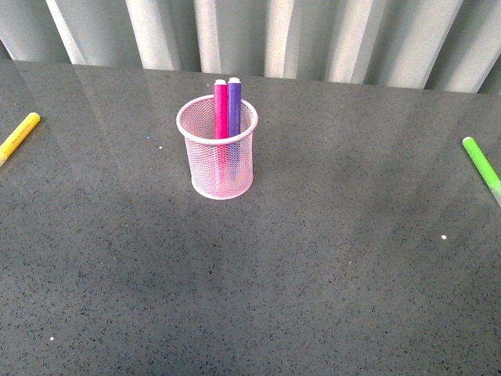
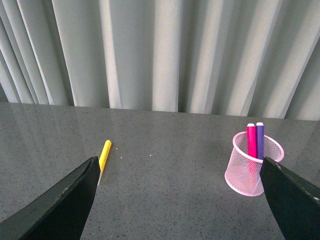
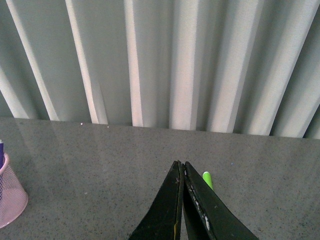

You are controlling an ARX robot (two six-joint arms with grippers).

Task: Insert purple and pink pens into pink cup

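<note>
1. Pink cup upright on the dark speckled table, left of centre and toward the far half, in the front view.
2. Pink pen and purple pen upright inside the cup, side by side and touching, pink on the left, purple on the right, pale tips just above the rim.
3. Lower parts of both pens visible through the wire mesh, down to the cup's floor.
4. Yellow marker flat at the table's far left edge, well apart from the cup, angled with its upper end toward the far side.
5. Green marker flat at the far right edge, well apart from the cup, partly out of view.
6. Pleated grey curtain along the far side of the table.
7. No arm in the front view.
8. Left tool released and wide apart, nothing between its two dark fingers; cup beside the right-hand finger and yellow marker near the other, both beyond the tool on the table.
9. Right tool clenched, fingertips pressed together with nothing between; tip of the green marker just behind it, edge of the cup off to the scene's left.
</note>
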